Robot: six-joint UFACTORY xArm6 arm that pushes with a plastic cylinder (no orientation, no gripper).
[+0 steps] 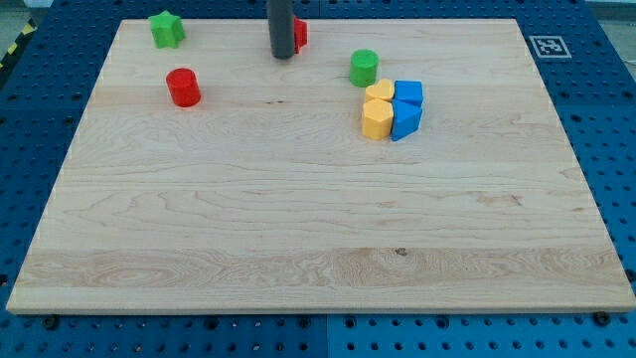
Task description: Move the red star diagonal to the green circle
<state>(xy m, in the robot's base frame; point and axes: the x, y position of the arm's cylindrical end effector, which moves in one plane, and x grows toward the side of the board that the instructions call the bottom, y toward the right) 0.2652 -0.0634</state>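
Tip [282, 56] down on the board [298, 249] near the view's top edge, touching or just left of the red star [299, 34], most of it hidden behind the rod, so shape only probable. No claw on this rod, so nothing to clench or release. Green circle [364, 68] to the right and lower, apart from the star. Just below it, yellow [377, 111] and blue [406, 107] blocks packed together. Red cylinder [183, 88] at left; green star [166, 29] top left.
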